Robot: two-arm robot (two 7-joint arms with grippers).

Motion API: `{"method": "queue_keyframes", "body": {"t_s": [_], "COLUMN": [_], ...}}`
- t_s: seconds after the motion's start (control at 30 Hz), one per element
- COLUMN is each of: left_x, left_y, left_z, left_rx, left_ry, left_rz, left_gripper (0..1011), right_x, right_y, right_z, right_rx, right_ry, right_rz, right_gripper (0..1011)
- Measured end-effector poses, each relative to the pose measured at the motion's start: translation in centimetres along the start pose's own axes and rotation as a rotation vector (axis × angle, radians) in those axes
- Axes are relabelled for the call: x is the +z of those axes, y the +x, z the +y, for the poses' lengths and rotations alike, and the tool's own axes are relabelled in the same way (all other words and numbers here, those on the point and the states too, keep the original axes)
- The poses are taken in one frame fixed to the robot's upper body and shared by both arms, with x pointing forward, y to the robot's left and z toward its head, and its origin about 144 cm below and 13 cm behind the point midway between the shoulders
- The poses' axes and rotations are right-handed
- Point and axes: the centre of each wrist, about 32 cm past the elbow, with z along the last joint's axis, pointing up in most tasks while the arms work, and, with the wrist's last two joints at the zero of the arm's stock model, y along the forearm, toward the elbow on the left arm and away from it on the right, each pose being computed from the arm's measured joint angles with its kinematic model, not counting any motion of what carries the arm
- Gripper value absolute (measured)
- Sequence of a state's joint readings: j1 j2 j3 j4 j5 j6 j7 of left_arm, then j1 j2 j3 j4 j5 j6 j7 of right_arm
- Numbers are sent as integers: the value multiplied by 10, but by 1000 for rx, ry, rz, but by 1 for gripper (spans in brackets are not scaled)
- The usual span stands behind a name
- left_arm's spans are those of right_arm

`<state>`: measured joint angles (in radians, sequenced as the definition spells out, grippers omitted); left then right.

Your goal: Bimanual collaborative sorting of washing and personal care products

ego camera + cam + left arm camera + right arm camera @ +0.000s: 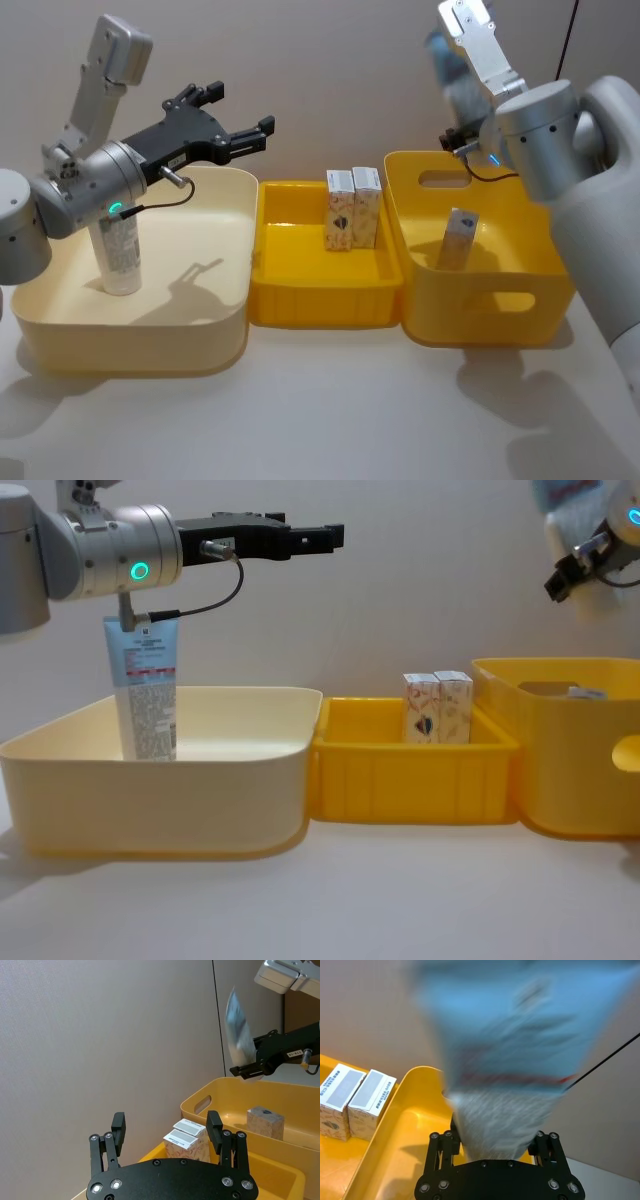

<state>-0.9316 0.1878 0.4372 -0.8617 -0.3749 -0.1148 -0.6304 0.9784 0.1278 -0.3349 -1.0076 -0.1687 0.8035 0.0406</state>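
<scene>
R gripper [248,1071] is up above the tall yellow tub's [480,310] back rim, fingers opening around a pale-blue tube [238,1027], blurred. L gripper [240,125] hangs over the cream tub's [130,335] far edge, fingers spread, holding nothing. A 2nd tube [146,686] stands upright in the cream tub. 2 cartons [352,207] stand side by side in the low yellow tray [320,300]; 1 carton [460,237] in the tall tub.

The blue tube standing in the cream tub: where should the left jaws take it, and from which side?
Grip the blue tube on its upper body, just under the flat crimped end, coming from above. It stands upright in the cream tub.
</scene>
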Motion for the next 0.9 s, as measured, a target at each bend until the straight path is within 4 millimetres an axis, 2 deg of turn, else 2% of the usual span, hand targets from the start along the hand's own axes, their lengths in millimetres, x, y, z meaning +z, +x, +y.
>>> {"method": "queue_keyframes", "body": {"t_s": [0.37, 0.9], "left_x": [0, 0], "left_y": [0, 0], "left_z": [0, 0], "left_rx": [0, 0], "left_ry": [0, 0], "left_rz": [0, 0], "left_gripper": [1004, 1003], "right_x": [1, 2], "right_y": [1, 2], "right_z": [2, 3], "right_rx": [-20, -29], "right_ry": [-28, -43], "right_rz": [-6, -9], "right_gripper": [999, 1001]}}
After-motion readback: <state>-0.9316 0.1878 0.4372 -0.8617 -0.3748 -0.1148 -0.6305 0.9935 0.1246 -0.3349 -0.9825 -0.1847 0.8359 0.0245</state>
